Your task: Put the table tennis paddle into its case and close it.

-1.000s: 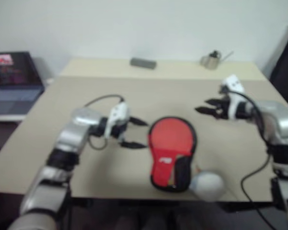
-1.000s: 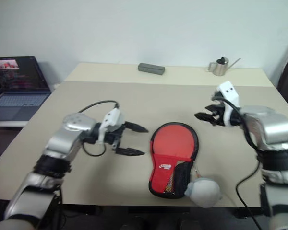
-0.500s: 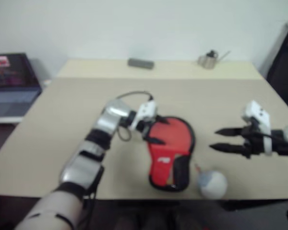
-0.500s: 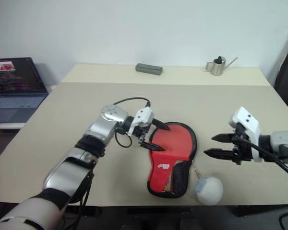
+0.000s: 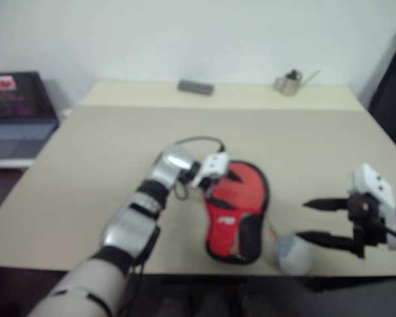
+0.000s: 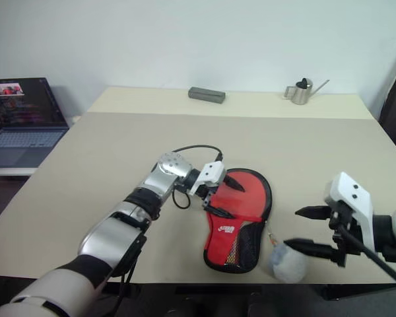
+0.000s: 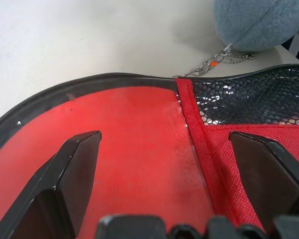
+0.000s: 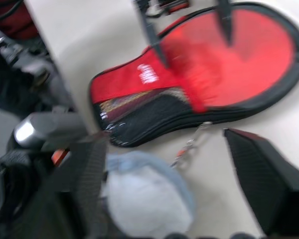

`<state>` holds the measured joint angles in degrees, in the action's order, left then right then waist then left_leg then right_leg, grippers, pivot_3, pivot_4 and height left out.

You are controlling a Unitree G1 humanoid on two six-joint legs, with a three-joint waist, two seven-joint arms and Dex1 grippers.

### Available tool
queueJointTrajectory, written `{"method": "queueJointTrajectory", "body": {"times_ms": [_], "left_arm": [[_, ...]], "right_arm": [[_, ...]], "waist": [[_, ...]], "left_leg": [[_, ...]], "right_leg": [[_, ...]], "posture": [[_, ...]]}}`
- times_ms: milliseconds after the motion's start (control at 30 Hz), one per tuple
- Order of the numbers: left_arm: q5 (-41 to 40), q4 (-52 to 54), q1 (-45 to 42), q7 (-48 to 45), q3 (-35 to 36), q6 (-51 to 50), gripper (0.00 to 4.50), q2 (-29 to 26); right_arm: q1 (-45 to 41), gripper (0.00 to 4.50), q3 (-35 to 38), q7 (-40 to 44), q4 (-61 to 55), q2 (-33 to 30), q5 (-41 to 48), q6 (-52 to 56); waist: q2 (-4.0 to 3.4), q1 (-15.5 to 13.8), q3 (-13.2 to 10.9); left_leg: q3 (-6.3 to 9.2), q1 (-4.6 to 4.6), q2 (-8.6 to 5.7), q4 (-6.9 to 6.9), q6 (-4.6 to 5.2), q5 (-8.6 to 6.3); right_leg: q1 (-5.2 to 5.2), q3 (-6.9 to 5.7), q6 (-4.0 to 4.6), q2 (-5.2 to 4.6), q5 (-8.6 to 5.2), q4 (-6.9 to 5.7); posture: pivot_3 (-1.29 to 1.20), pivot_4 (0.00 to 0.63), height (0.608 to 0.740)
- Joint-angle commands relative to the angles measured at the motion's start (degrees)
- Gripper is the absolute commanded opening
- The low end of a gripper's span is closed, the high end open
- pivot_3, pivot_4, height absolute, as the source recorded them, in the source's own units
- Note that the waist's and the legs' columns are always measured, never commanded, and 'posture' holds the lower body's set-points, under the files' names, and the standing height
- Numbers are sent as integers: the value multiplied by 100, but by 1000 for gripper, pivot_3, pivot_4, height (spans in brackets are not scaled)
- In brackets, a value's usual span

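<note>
The left arm (image 6: 129, 218) is made of silver-grey metal segments joined by black rings, and a thin black cable loops over its wrist. Its tool (image 6: 226, 197) has a white block at the base and two black, tapering, pointed fingers. The right tool (image 6: 303, 229) has the same white housing and two black pointed fingers, with a black cable along it.

A beige table (image 6: 105, 165) is seen; the case (image 6: 237, 218) lies on it, a pale plush ball (image 6: 287, 264) just beside, a grey block (image 6: 206, 95) and metal can (image 6: 301, 92) well behind.
</note>
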<state>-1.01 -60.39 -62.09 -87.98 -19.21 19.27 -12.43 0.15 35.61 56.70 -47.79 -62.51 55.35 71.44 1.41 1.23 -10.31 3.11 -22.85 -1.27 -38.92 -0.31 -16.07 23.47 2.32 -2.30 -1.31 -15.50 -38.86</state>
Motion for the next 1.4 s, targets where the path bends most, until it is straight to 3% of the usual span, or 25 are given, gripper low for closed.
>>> {"method": "queueJointTrajectory", "body": {"times_ms": [33,200,400,600,900,1167,1400], "left_arm": [[7,88,-16,-175,112,119,4500,2],[-16,193,115,-178,147,57,4500,-35],[-186,478,354,-430,43,92,4500,-212],[-67,430,406,-399,39,73,4500,-343],[-59,443,416,-377,47,39,4500,-326],[-63,485,437,-386,51,0,4500,-336],[-71,557,485,-412,40,-25,4500,-353]], "right_arm": [[549,4484,379,628,-456,-414,-197,-500],[1410,4484,48,1011,-642,-582,-1198,-1636],[1108,4484,-1188,550,-93,-515,-2000,-2539],[766,4484,-1882,472,482,-533,-2487,-3054],[1154,4484,-1758,1156,341,-661,-2315,-3274],[883,4484,-2759,634,599,-495,-3301,-3912],[935,4484,-3108,666,726,-539,-3807,-4330]], "waist": [[2,-10,-1],[8,-13,-4],[9,16,-4],[10,9,-5],[10,-5,-5],[10,2,-5],[10,4,-5]], "left_leg": [[1,1,0,0,0,0],[-3,9,-1,-2,0,0],[-2,18,0,-4,-1,0],[2,17,-1,-4,-1,1],[1,17,-1,-5,-1,0],[1,19,-1,-7,-1,1],[1,20,-1,-7,-1,1]], "right_leg": [[-1,-1,0,0,0,1],[-11,0,-3,1,-2,3],[-17,2,-2,1,-1,-1],[-17,0,-2,-1,-1,0],[-18,0,-2,-1,-1,-1],[-19,0,-2,0,-1,-4],[-19,0,-2,-1,-1,-4]], "posture": [[0,150,740],[0,150,740],[0,150,740],[0,150,740],[0,150,740],[0,150,740],[0,150,740]]}}
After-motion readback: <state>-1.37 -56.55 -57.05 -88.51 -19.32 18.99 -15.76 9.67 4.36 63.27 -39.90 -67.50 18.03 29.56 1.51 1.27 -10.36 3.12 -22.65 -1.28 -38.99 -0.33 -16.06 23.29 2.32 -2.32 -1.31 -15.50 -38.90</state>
